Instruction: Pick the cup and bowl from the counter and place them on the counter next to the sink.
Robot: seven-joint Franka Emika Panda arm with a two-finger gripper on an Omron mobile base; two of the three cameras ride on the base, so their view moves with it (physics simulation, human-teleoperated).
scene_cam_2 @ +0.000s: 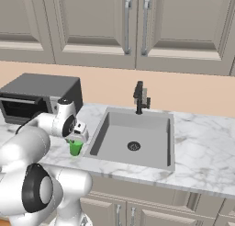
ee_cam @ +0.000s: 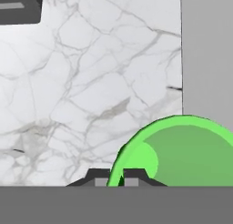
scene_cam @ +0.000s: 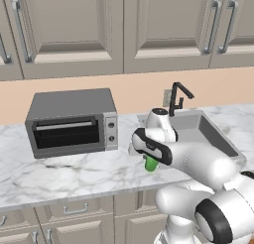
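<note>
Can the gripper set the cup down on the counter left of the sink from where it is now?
Probably yes. The gripper is shut on the cup by its rim, right over bare counter just left of the sink. The toaster oven sits farther left, apart from the spot.

Arm reaches forward, wrist bent downward. Gripper (ee_cam: 116, 181) at six o'clock in hand view, fingers closed on the cup (ee_cam: 182, 152) rim.

Cup (scene_cam: 151, 164) under arm, over counter (scene_cam: 74, 173) beside sink (scene_cam: 208, 131).
</note>
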